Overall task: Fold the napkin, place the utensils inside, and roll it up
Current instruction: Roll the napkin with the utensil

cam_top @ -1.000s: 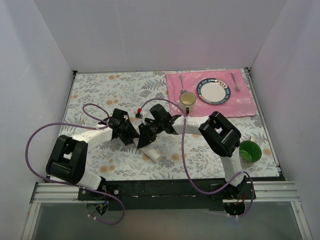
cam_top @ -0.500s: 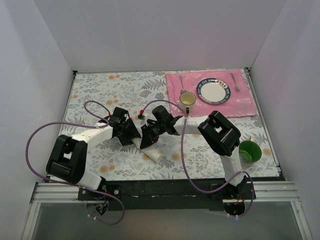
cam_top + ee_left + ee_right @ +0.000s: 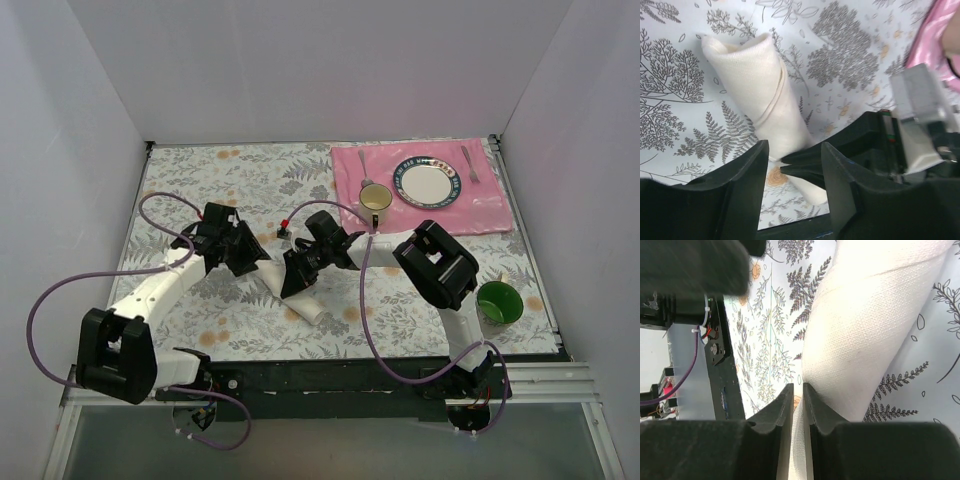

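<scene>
The napkin (image 3: 312,308) lies on the patterned table as a tight off-white roll (image 3: 760,90), slanting from upper left to lower right. My right gripper (image 3: 296,278) sits over the roll's middle, its jaws nearly together and pinching a layer of the cloth (image 3: 797,390); the roll's bulk (image 3: 870,325) swells just beyond the fingers. My left gripper (image 3: 254,262) hangs at the roll's upper-left end, open (image 3: 792,170), with nothing gripped; the right gripper's dark fingertips (image 3: 805,161) show through the gap. The utensils are in view.
A pink placemat (image 3: 440,215) at the back right carries a plate (image 3: 430,185), a fork (image 3: 470,163), a spoon (image 3: 364,165) and a yellow mug (image 3: 375,200). A green cup (image 3: 498,302) stands by the right arm. White walls enclose the table.
My left arm has risen, lifting its gripper higher at the roll's upper-left end. The right gripper has stayed on the roll and tightened a little.
</scene>
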Robot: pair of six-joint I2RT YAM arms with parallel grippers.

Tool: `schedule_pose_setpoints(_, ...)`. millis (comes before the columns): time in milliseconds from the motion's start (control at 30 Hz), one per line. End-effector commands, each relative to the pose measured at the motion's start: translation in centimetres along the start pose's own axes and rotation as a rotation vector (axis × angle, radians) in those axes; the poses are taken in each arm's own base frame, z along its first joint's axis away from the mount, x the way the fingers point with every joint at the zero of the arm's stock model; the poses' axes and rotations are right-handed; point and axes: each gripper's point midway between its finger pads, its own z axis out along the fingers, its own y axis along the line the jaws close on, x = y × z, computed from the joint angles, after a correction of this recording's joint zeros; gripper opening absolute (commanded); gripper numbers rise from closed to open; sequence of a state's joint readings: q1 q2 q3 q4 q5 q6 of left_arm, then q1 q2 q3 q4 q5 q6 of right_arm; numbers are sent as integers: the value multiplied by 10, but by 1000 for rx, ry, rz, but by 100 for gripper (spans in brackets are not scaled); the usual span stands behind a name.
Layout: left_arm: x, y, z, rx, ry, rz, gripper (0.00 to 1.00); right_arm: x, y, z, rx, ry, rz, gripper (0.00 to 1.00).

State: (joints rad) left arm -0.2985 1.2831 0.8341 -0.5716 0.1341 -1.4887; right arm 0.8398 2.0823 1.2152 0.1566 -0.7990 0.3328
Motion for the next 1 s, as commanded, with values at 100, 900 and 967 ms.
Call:
schedule_pose_setpoints(100, -5, -26, 4, 245, 53, -105, 29, 13, -23, 3, 58, 32, 17, 21)
schedule_pose_setpoints(900, -32, 4, 9, 439, -58, -206, 20, 19, -26, 5, 50, 53, 33, 18)
schedule_pose_setpoints(967, -42, -7, 0, 468, -74, -192, 20, 19, -26, 7, 48, 57, 34, 18)
